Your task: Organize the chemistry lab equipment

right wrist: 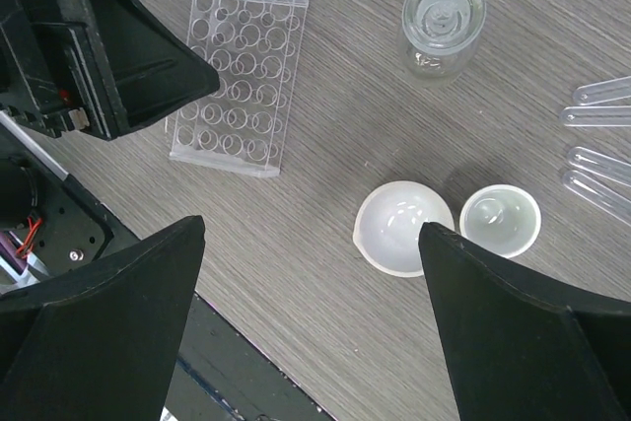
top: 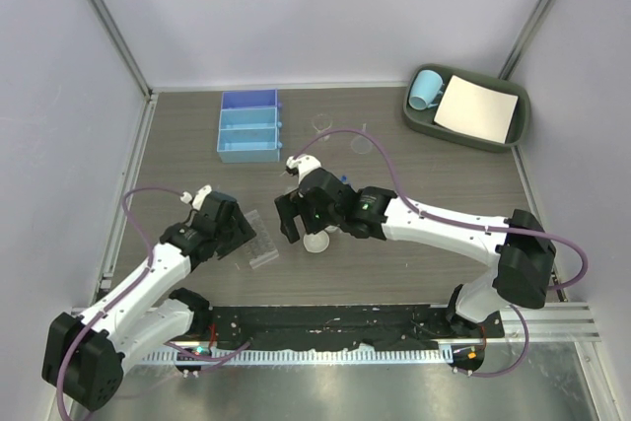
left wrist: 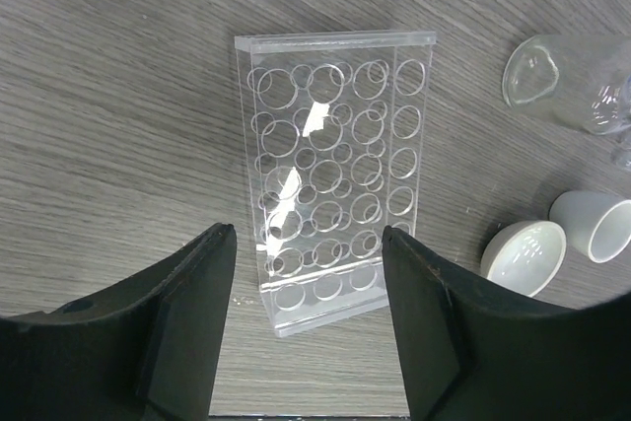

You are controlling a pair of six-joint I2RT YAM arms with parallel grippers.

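A clear plastic tube rack (left wrist: 335,175) lies flat on the table. My left gripper (left wrist: 306,244) is open and empty, its fingers on either side of the rack's near end, apart from it. The rack also shows in the top view (top: 259,242) and the right wrist view (right wrist: 237,71). My right gripper (right wrist: 314,244) is open and empty above the table. Two small white round dishes (right wrist: 404,227) (right wrist: 501,219) sit side by side by its right finger. A small clear beaker (right wrist: 444,22) stands beyond them. Several clear tubes (right wrist: 601,135) lie at the right edge, their caps out of frame.
A blue three-compartment organizer (top: 248,125) sits at the back centre. Two small clear pieces (top: 323,123) (top: 362,141) lie right of it. A green tray (top: 419,117) at the back right holds a light-blue mug (top: 425,89) and a white paper sheet (top: 477,109). A black strip (top: 325,322) runs along the near edge.
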